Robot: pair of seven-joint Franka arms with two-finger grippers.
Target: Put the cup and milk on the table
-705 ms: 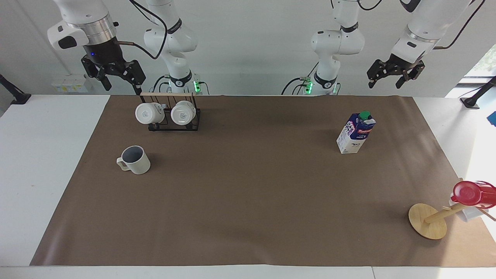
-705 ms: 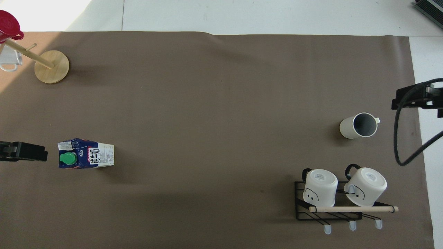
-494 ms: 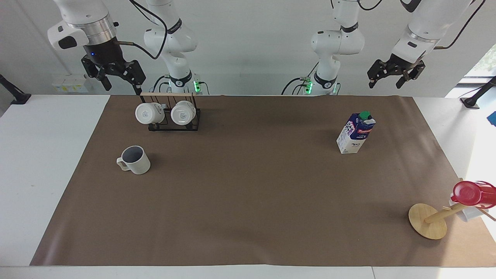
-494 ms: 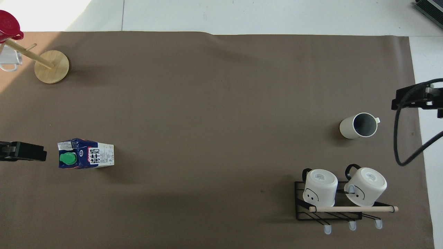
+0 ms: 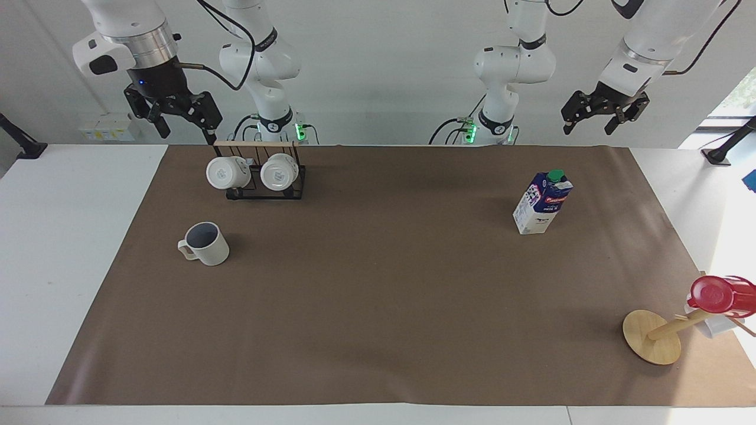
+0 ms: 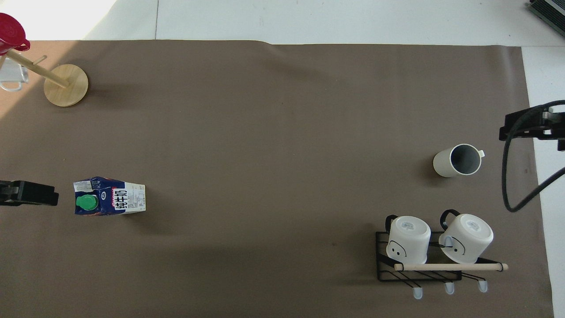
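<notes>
The cream-white cup point(image 5: 205, 244) stands upright on the brown paper point(image 5: 378, 283) of the table point(image 5: 71, 236), toward the right arm's end, its handle toward the table's end. It also shows in the overhead view point(image 6: 457, 160). The blue and white milk point(image 5: 542, 202) carton with a green cap stands upright on the paper toward the left arm's end, also in the overhead view point(image 6: 109, 202). My right gripper point(image 5: 184, 131) hangs open and empty, high over the table's edge beside the mug rack. My left gripper point(image 5: 590, 125) hangs open and empty, high over the table's edge, apart from the milk.
A black wire rack point(image 5: 260, 177) with a wooden bar holds two glossy white mugs point(image 5: 227, 172), nearer to the robots than the cup. A wooden mug tree point(image 5: 652, 336) with a red cup point(image 5: 714, 294) stands at the left arm's end, farther from the robots.
Both grippers have stayed still. The cup and the milk have not moved.
</notes>
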